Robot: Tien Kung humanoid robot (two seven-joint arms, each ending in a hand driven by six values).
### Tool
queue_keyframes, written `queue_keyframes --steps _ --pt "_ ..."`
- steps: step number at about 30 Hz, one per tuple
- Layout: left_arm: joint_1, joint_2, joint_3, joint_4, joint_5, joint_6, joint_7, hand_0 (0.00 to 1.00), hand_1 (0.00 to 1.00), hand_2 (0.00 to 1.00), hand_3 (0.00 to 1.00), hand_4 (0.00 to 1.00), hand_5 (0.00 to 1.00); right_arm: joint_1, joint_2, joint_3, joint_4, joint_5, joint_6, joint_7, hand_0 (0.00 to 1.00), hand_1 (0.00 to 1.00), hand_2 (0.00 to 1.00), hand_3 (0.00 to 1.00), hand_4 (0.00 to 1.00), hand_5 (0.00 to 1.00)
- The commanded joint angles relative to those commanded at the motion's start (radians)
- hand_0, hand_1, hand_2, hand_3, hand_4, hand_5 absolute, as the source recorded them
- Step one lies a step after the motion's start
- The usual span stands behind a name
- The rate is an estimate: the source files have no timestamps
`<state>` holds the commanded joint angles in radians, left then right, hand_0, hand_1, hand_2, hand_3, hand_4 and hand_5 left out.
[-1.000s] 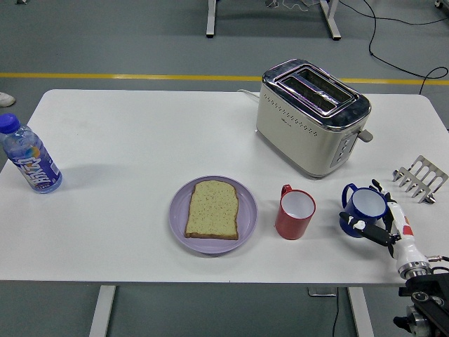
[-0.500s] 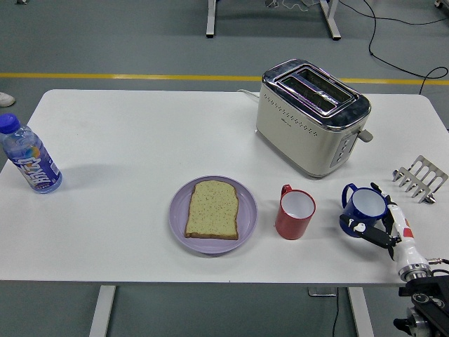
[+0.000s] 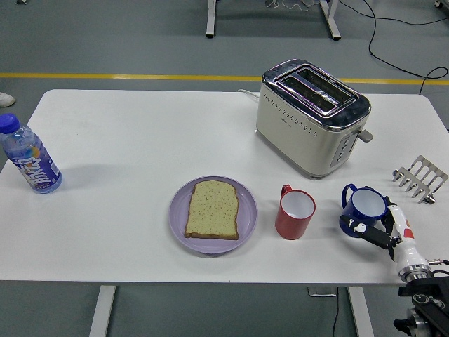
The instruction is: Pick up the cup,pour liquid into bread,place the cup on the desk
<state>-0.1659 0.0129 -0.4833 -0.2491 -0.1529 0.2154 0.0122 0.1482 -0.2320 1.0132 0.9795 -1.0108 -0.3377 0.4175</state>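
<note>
— Purple plate (image 3: 179, 225) left of centre, bread (image 3: 212, 209) flat on it, long axis running near to far. Red cup (image 3: 295, 214) just right, upright, looks empty.
— And right hand (image 3: 379, 228)?
— Right again, fingers curled on blue cup (image 3: 363, 210). Looks empty. Pour lies leftward, past red cup.

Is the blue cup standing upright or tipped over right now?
Upright: the blue cup stands on the table with its open mouth facing up, the right hand wrapped around it.

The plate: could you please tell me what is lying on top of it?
One slice of bread lies flat on the purple plate. The plate's middle beneath it is hidden.
</note>
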Motion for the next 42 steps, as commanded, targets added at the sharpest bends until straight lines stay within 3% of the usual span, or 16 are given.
queue_keyframes --steps 10,28,29,40,41,42 --pt "0.0 -0.001 0.006 0.001 -0.011 -0.001 -0.004 0.69 0.756 0.773 0.611 0.396 0.998 0.014 0.002 -0.01 -0.008 0.008 -0.003 -0.001 0.854 0.732 0.809 0.848 0.987 0.158" --pt "-0.003 0.0 0.014 0.001 -0.023 -0.003 -0.007 0.69 0.756 0.773 0.611 0.396 0.998 0.024 0.004 -0.024 -0.016 0.044 -0.017 0.023 0.754 0.648 0.718 0.766 0.953 0.143" --pt "-0.003 0.0 0.014 0.001 -0.023 -0.003 -0.007 0.69 0.756 0.773 0.611 0.396 0.998 0.024 0.004 -0.025 -0.016 0.045 -0.017 0.023 0.706 0.615 0.673 0.729 0.923 0.118" --pt "-0.004 0.001 0.015 0.001 -0.026 -0.004 -0.008 0.69 0.756 0.773 0.611 0.396 0.998 0.027 0.006 -0.03 -0.023 0.069 -0.018 0.041 0.664 0.586 0.646 0.69 0.872 0.073" --pt "-0.004 0.001 0.015 0.001 -0.025 -0.004 -0.008 0.69 0.756 0.773 0.611 0.396 0.998 0.027 0.006 -0.03 -0.024 0.071 -0.018 0.042 0.637 0.571 0.632 0.677 0.815 0.006" --pt "-0.004 0.001 0.015 0.001 -0.025 -0.004 -0.007 0.69 0.756 0.773 0.611 0.396 0.998 0.027 0.007 -0.03 -0.025 0.073 -0.018 0.042 0.637 0.571 0.632 0.677 0.815 0.006"
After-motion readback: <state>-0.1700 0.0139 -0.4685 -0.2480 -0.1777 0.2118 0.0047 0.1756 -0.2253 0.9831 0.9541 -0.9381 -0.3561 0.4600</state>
